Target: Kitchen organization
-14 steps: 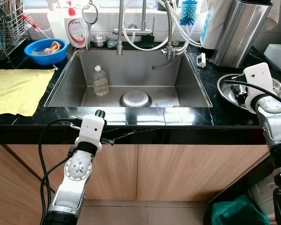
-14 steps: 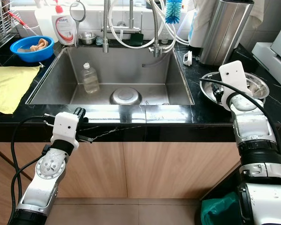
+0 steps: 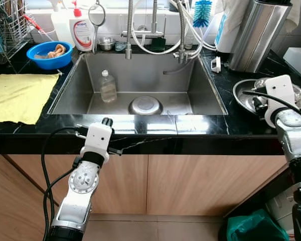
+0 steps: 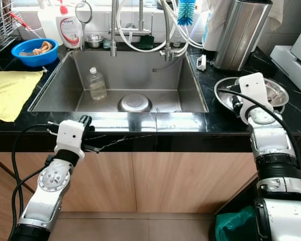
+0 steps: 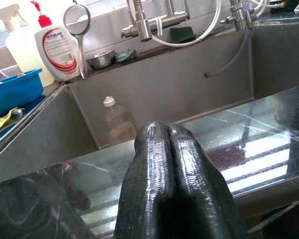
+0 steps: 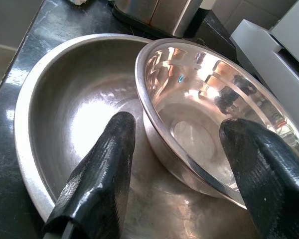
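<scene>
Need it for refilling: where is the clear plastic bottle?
The clear plastic bottle stands inside the steel sink, at its left, beside the upturned steel bowl.

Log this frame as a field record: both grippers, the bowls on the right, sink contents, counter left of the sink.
right gripper: open, fingers either side of the small bowl's near rim
small bowl: steel, sits tilted inside the large bowl
large bowl: steel, on the black counter right of the sink
left gripper: shut, empty, at the counter's front edge
sink: holds an upright plastic bottle and an upturned steel dish
left of sink: yellow cloth, blue bowl
</scene>
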Robot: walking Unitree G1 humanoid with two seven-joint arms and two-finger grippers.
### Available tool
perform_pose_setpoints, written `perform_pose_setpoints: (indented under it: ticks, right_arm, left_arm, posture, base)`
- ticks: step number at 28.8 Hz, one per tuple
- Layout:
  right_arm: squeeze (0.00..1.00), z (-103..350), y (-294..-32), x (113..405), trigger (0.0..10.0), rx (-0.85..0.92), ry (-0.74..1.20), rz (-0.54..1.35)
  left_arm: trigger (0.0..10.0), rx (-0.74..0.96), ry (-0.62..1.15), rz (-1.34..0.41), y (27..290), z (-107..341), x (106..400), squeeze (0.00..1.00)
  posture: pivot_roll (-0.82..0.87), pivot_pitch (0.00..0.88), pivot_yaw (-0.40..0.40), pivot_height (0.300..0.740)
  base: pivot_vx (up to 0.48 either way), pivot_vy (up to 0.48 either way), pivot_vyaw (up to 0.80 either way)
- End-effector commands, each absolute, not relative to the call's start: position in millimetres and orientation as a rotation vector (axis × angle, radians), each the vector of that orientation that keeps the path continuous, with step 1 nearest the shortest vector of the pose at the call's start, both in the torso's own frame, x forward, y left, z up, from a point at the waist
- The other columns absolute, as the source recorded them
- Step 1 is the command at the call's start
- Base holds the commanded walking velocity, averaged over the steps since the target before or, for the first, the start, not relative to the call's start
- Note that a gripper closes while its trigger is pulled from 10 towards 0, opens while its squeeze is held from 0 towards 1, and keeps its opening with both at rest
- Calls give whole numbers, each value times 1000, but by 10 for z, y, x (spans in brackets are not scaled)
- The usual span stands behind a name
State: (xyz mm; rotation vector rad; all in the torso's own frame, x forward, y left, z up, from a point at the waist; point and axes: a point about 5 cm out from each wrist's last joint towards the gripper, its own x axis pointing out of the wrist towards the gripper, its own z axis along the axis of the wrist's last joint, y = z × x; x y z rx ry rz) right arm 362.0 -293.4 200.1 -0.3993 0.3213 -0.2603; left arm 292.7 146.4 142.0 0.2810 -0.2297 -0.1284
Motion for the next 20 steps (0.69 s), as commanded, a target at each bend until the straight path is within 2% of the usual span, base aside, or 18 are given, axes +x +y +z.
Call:
perform_pose_setpoints:
  ticks: [1, 13, 14, 16, 17, 20]
  right_arm:
    - [0, 1989, -2988, 3602, 10000, -382, 335, -285]
    - [0, 1928, -3008, 3585, 10000, -382, 348, -303]
    - [0, 1921, -2997, 3587, 3176, -378, 347, -295]
    - [0, 1919, -2994, 3589, 3176, -377, 346, -293]
    - [0, 1919, -2990, 3591, 0, -375, 345, -293]
    - [0, 1924, -2971, 3603, 0, -371, 339, -290]
  left_arm:
    - [10000, 286, -222, -138, 1461, 1431, 2949, 0]
    - [10000, 289, -213, -147, 1462, 1416, 2926, 0]
    - [10000, 288, -213, -148, 1460, 1416, 2926, 0]
    - [10000, 288, -212, -149, 1459, 1416, 2926, 0]
    - [10000, 288, -212, -150, 1459, 1415, 2926, 0]
    - [10000, 288, -211, -152, 1456, 1415, 2925, 0]
  posture:
    - [-137, 0, 13, 731]
    - [-134, 0, 18, 731]
    - [-134, 0, 18, 731]
    - [-134, 0, 18, 731]
    - [-133, 0, 19, 731]
    - [-132, 0, 20, 731]
  base:
    - [0, 0, 0]
    - [0, 0, 0]
    - [0, 0, 0]
    - [0, 0, 0]
    - [0, 0, 0]
    - [0, 0, 0]
